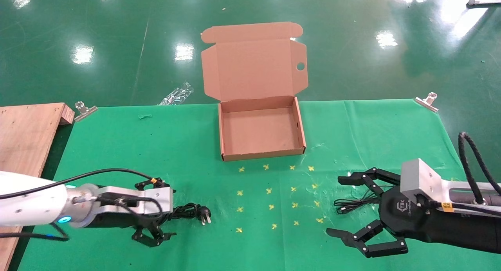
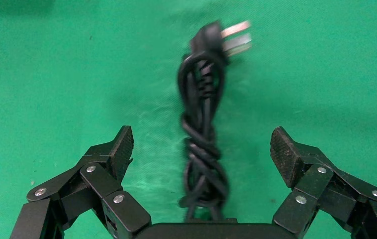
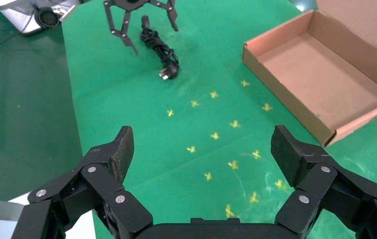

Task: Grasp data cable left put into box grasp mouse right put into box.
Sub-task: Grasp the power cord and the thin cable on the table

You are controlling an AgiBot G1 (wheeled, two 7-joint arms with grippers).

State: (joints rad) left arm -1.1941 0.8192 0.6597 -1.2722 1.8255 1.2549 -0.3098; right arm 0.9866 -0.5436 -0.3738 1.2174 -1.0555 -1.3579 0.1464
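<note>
The data cable (image 1: 188, 211) lies bundled on the green cloth at the front left, its plug (image 1: 205, 217) pointing right. My left gripper (image 1: 169, 209) is open and straddles the bundle; in the left wrist view the cable (image 2: 201, 124) runs between the open fingers (image 2: 119, 149) without touching them. The open brown box (image 1: 261, 155) stands empty at the back centre, lid up. My right gripper (image 1: 334, 206) is open at the front right. The mouse is hidden under it; only its thin wire (image 1: 352, 203) shows. The right wrist view shows the open right gripper (image 3: 201, 144) above bare cloth.
A wooden board (image 1: 27, 138) lies at the left table edge. Metal clips (image 1: 84, 110) (image 1: 426, 101) hold the cloth at the back corners. Yellow cross marks (image 1: 270, 192) dot the cloth between the grippers. The box wall (image 3: 286, 92) also shows in the right wrist view.
</note>
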